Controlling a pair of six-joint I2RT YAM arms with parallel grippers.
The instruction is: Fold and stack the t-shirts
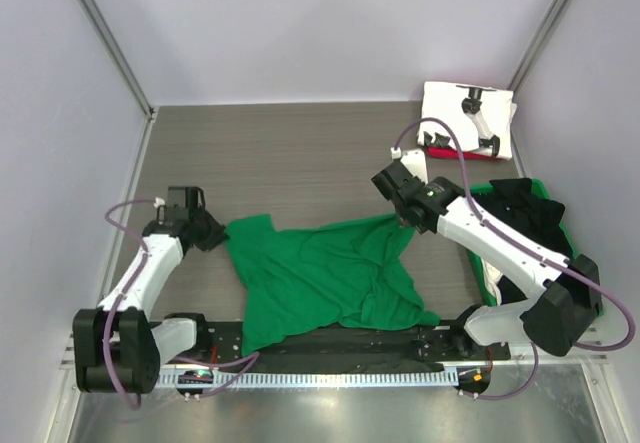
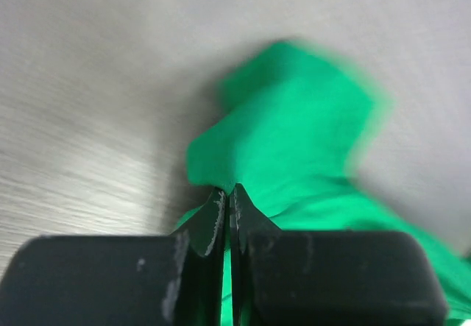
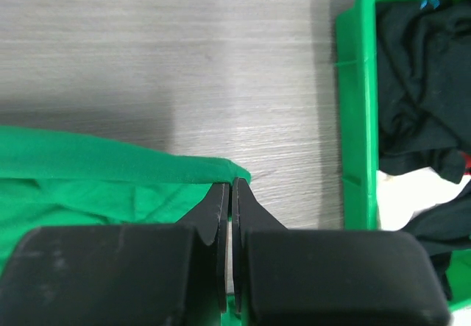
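The green t-shirt (image 1: 320,278) lay rumpled and partly spread on the table (image 1: 300,153), close to the arms' bases. The left gripper (image 2: 227,193) had its fingers closed at the shirt's left edge. That wrist view was blurred, so a pinch on the cloth looked likely rather than certain. The right gripper (image 3: 227,188) was clamped on the shirt's far right edge. To the right, black tees (image 1: 525,213) filled the green bin (image 3: 357,83), and a folded white tee (image 1: 445,103) sat in the far right corner.
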